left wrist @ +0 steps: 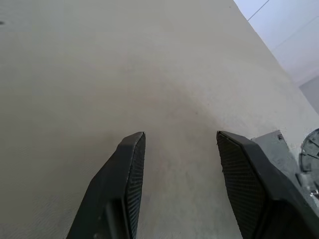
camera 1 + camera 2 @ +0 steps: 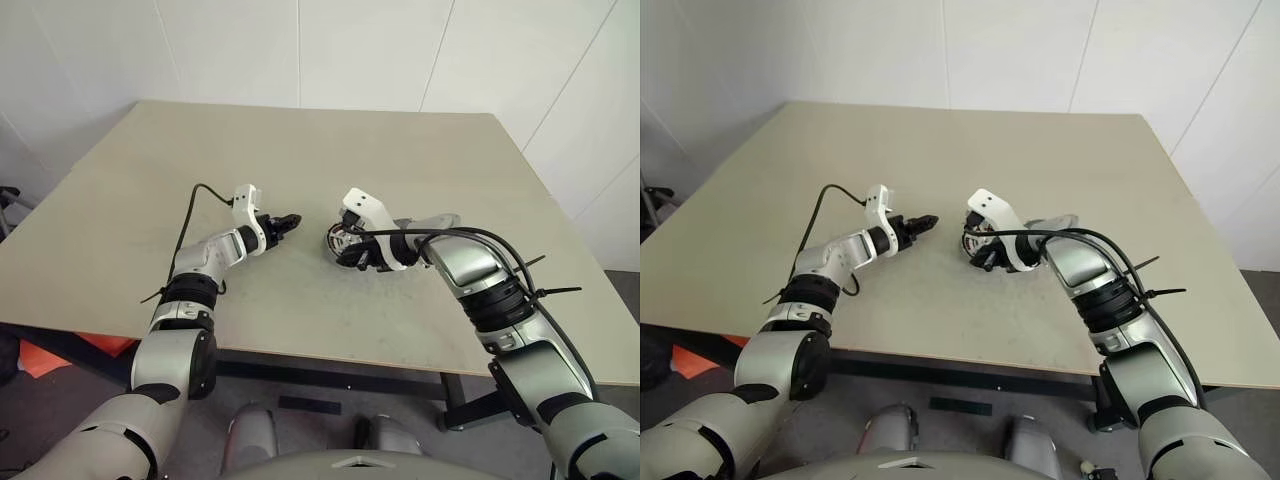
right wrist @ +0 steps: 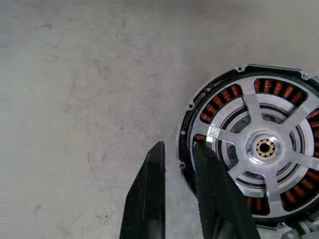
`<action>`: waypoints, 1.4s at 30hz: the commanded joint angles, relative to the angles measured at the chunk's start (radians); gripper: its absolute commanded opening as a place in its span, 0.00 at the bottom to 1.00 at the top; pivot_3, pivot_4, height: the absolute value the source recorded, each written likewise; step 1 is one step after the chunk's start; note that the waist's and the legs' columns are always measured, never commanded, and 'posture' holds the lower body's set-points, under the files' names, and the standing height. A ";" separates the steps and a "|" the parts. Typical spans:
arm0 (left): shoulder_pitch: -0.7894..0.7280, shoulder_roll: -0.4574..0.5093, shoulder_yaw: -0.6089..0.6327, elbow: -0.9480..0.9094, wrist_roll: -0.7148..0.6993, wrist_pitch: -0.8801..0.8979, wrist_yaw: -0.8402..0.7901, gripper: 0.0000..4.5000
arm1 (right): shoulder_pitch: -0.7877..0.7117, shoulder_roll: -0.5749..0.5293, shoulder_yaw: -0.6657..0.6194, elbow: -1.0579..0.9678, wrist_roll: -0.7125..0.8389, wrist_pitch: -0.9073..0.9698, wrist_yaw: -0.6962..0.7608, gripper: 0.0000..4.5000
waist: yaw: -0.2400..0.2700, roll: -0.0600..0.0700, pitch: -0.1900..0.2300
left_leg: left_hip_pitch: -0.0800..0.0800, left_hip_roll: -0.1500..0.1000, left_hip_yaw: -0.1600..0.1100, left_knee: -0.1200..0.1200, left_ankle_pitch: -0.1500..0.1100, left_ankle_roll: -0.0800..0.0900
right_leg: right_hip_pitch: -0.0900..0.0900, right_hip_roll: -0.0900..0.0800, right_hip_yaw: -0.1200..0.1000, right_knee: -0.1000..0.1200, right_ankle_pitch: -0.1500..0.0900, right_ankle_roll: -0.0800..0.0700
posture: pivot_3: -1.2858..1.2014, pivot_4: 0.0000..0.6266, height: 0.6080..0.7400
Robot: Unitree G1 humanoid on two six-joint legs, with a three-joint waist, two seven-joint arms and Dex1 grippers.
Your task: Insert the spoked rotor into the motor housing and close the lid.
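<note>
Sitting in motor housing, spoked rotor; right claw slightly parted at rim; left claw spread.

The place looked like a bare robotics lab or test room rather than a home or shop. Plain white panelled walls with thin seams closed in the back and the side. One large, plain beige worktop on a dark metal frame filled the middle, scuffed and marked in places. The single item on it was an opened motor housing with copper windings ringing a silver hub, the sort of part handled at a test bench. Grey floor showed below the worktop's edge, with something orange lying under it at the left.
</note>
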 commanded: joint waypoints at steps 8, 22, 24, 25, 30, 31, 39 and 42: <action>-0.005 0.005 0.010 -0.035 -0.014 -0.001 0.003 0.54 | -0.030 -0.023 -0.030 -0.180 0.114 0.040 0.008 0.94 | 0.003 0.000 0.000 | 0.000 0.000 0.000 0.000 0.002 -0.003 | 0.000 0.000 0.000 0.000 0.000 0.000 | 0.52 0.00 1.00; -0.012 0.008 -0.004 -0.024 -0.007 -0.015 -0.025 0.54 | -0.068 -0.068 -0.223 -0.069 0.029 -0.305 -0.300 1.00 | 0.007 0.000 0.000 | 0.000 -0.001 0.000 0.000 0.003 -0.006 | 0.001 0.000 0.000 0.000 0.000 0.000 | 0.52 0.00 1.00; -0.012 0.011 -0.019 -0.033 0.000 -0.010 -0.045 0.54 | -0.055 -0.121 -0.243 -0.041 -0.001 -0.347 -0.334 1.00 | 0.007 0.000 0.000 | 0.000 -0.001 0.000 0.000 0.003 -0.006 | 0.001 -0.001 0.000 0.000 0.000 0.000 | 0.52 0.00 1.00; -0.014 0.014 -0.027 -0.032 0.001 -0.004 -0.061 0.54 | -0.049 -0.143 -0.251 -0.028 -0.013 -0.362 -0.350 1.00 | 0.007 0.000 0.000 | 0.000 -0.001 0.000 0.000 0.003 -0.006 | 0.001 0.000 0.000 0.000 0.000 0.000 | 0.52 0.00 1.00; -0.019 0.040 -0.081 -0.070 0.005 0.007 -0.169 0.54 | -0.014 -0.228 -0.406 -0.010 0.020 -0.345 -0.404 0.72 | 0.004 0.000 0.000 | 0.000 -0.001 0.000 -0.001 0.003 -0.005 | 0.000 0.000 0.000 -0.001 0.000 0.000 | 0.52 0.00 1.00; -0.019 0.044 -0.090 -0.074 0.006 0.007 -0.182 0.54 | -0.009 -0.237 -0.428 -0.012 0.027 -0.338 -0.410 0.64 | 0.002 0.000 0.000 | 0.000 -0.001 0.000 -0.001 0.003 -0.005 | 0.000 0.000 0.000 0.000 0.000 0.000 | 0.52 0.00 1.00; -0.030 0.054 -0.106 -0.054 0.021 -0.012 -0.210 0.54 | 0.203 -0.254 -0.455 -0.091 0.043 -0.275 -0.404 0.08 | 0.003 0.000 0.000 | 0.003 -0.001 0.000 -0.001 0.003 -0.005 | 0.003 0.000 0.000 0.000 0.000 0.000 | 0.52 0.00 1.00; -0.032 0.052 -0.107 -0.052 0.024 -0.012 -0.212 0.54 | 0.283 -0.202 -0.423 -0.085 0.047 -0.271 -0.424 0.08 | 0.001 0.000 0.000 | 0.003 -0.001 0.000 -0.001 0.003 -0.005 | 0.003 0.000 0.000 0.000 0.000 0.000 | 0.52 0.00 1.00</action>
